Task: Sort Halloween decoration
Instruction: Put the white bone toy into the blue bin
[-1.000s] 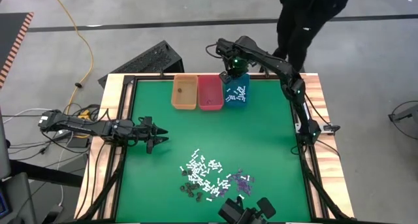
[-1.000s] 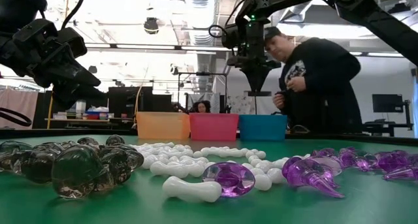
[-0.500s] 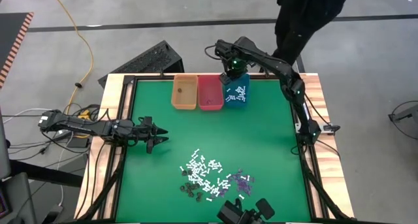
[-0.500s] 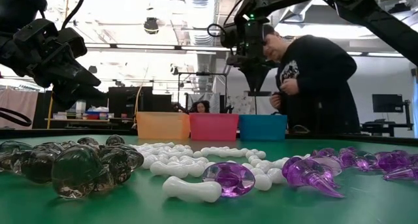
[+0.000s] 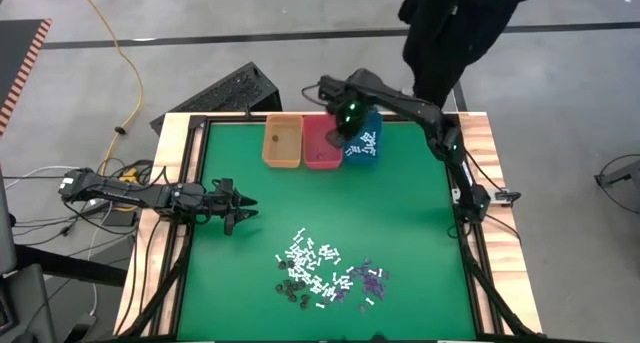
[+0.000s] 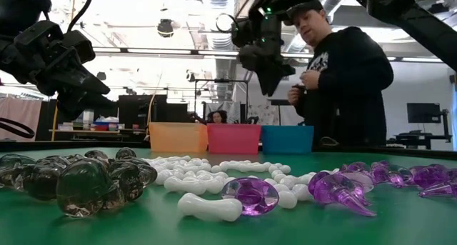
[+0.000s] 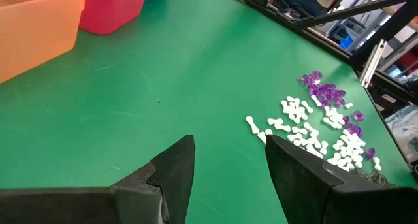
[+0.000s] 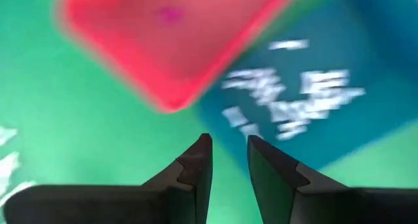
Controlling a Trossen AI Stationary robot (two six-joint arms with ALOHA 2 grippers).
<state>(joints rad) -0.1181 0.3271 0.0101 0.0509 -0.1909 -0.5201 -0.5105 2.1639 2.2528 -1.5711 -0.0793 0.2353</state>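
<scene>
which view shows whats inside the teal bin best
The right wrist view: it looks down into the teal bin at its white pieces, though blurred. The high view shows them tiny, the low view only its wall, the left wrist view one corner.

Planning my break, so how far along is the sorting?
Done: white pieces already lie in the teal bin. In hand: nothing; the right hand is open and empty above the pink bin and teal bin, the left hand waits open. Left: most of the pile, white, purple and dark pieces.
</scene>
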